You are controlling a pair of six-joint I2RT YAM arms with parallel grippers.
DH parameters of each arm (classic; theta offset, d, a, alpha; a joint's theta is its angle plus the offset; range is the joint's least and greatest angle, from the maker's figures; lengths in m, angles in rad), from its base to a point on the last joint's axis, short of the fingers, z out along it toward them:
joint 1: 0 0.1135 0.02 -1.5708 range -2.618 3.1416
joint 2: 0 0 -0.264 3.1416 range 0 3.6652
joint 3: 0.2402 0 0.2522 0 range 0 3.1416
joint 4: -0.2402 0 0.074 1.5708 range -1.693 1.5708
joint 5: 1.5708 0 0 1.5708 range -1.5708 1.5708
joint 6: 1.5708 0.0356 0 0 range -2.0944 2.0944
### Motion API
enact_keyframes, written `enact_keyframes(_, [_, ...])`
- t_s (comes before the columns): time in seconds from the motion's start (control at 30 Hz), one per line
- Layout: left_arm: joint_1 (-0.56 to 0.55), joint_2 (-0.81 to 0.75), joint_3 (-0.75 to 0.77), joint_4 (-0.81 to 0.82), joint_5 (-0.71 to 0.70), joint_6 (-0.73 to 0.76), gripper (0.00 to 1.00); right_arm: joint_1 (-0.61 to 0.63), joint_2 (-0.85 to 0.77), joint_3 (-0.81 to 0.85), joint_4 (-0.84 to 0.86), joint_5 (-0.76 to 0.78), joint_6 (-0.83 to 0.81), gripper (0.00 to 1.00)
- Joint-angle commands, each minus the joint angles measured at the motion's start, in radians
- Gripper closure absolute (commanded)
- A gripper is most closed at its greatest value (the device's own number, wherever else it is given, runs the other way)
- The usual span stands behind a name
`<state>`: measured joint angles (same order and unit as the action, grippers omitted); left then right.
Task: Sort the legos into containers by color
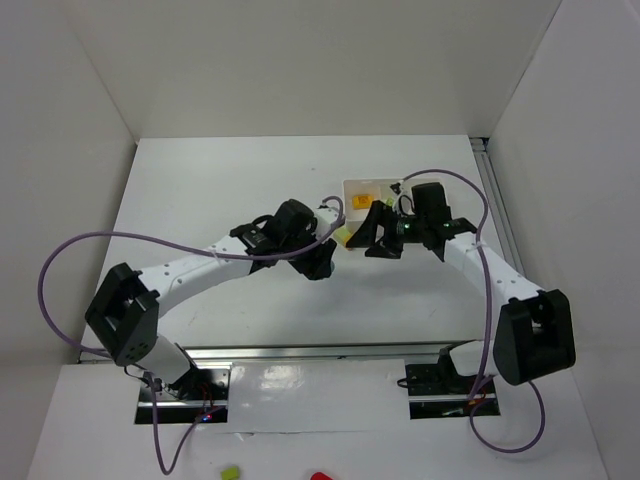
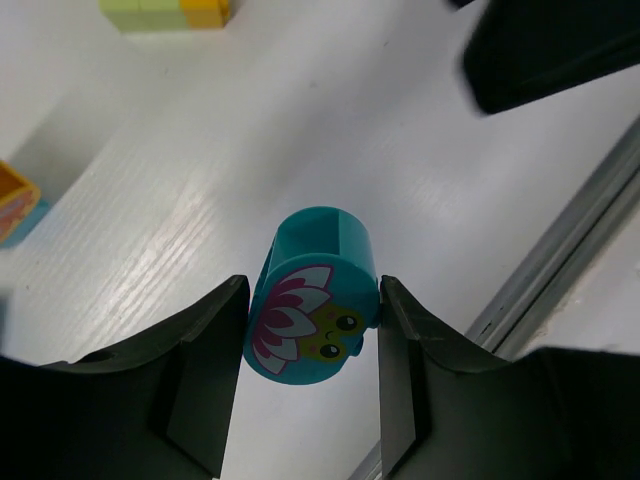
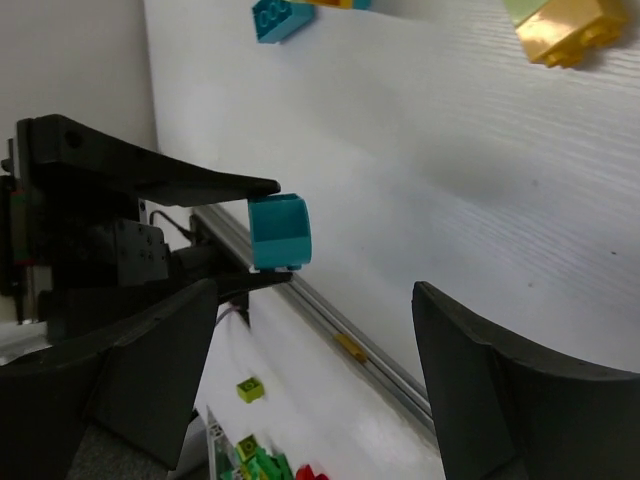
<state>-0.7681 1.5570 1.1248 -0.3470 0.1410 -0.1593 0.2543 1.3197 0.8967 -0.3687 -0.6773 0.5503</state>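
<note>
- Gripping a teal rounded brick [image 2: 320,250] printed with a flower face, the left end effector [image 2: 312,290] has its fingers partly closed on the brick's two sides, over the middle of the worktop [image 1: 200,180].
- Facing it, the right end effector [image 3: 312,295] stands wide apart with nothing between its fingers.
- Just beyond them, a lime-and-yellow brick [image 1: 343,236] lies on the worktop.
- Farther off, toward the far edge and right of the middle, the white tray [image 1: 352,185] holds an orange brick [image 1: 362,201]; the right arm hides part of the tray.
</note>
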Motion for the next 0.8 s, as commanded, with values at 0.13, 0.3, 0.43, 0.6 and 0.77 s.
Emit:
enact_keyframes(0.13, [0.003,-0.067,0.02,0.079,0.195,0.104,0.91,0.025,0.047,-0.002,0.125,-0.137,0.082,0.15])
enact_keyframes(0.3, [0.003,-0.067,0.029,0.079,0.215,0.104,0.92,0.077,0.079,0.021,0.158,-0.146,0.1,0.15])
enact_keyframes(0.43, [0.003,-0.077,0.029,0.079,0.194,0.104,0.97,0.138,0.136,0.041,0.123,-0.156,0.066,0.15])
enact_keyframes(0.6, [0.003,-0.086,0.029,0.088,0.152,0.095,0.98,0.189,0.157,0.03,0.132,-0.156,0.057,0.22])
enact_keyframes(0.77, [0.003,-0.086,0.029,0.098,0.152,0.104,0.98,0.189,0.158,0.019,0.166,-0.179,0.077,0.55])
